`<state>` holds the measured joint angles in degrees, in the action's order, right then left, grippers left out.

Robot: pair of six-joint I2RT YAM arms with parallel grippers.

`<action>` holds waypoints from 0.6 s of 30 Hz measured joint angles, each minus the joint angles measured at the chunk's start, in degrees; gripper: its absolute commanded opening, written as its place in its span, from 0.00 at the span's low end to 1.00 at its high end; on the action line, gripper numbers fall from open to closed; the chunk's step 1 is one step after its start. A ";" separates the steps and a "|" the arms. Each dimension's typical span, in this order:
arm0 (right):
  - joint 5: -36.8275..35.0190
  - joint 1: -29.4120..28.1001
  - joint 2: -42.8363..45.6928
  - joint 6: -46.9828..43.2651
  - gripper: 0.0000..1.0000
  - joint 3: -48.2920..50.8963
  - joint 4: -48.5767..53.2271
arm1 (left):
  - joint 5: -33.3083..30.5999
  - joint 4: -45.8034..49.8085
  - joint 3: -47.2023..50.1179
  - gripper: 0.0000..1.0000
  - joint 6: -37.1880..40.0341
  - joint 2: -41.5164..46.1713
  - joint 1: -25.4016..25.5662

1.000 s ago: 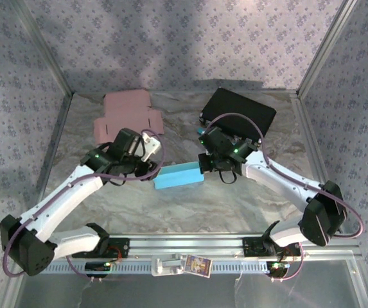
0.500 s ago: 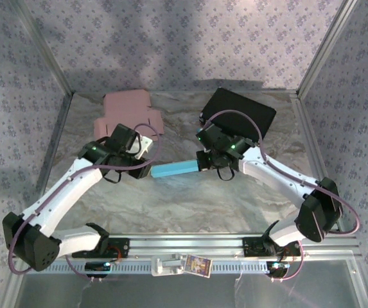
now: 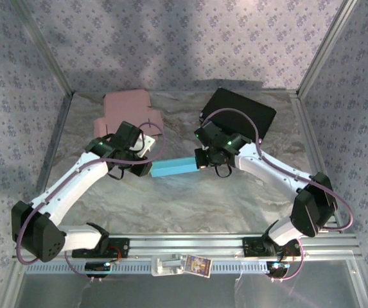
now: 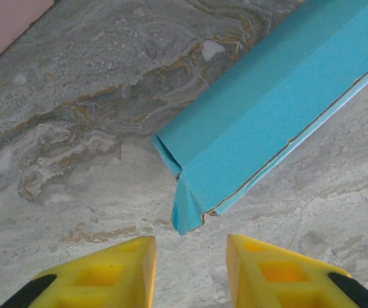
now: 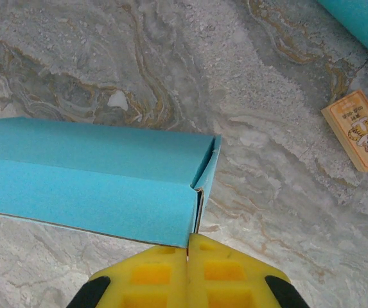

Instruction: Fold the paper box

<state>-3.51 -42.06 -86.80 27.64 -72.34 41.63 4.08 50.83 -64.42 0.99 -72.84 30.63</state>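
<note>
Marbled counter (image 3: 235,202) with a blue paper box (image 3: 174,169) held up in the air above its middle, right pincer (image 5: 188,247) clamping together on the box's end edge, left pincer (image 4: 190,253) standing partly apart, the box's other end just ahead, untouched.

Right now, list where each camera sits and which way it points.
Top external: fixed above and behind the arms, looking down on the table. Both arms show, with the left gripper and right gripper at opposite ends of the blue box.
Left wrist: on the left arm, facing down at one end of the box. Its open fingers show along the bottom edge.
Right wrist: on the right arm, facing down. Its shut fingers pinch the box's other end.
Shared: all three views see the blue box and the table.
</note>
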 measured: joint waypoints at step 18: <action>5.07 3.43 -5.03 -1.36 0.00 -5.68 1.53 | 0.20 -1.36 -4.55 0.26 3.52 -7.08 -3.61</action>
<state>1.56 -38.63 -91.83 26.28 -78.02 43.16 4.27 49.47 -68.97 4.51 -79.92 27.03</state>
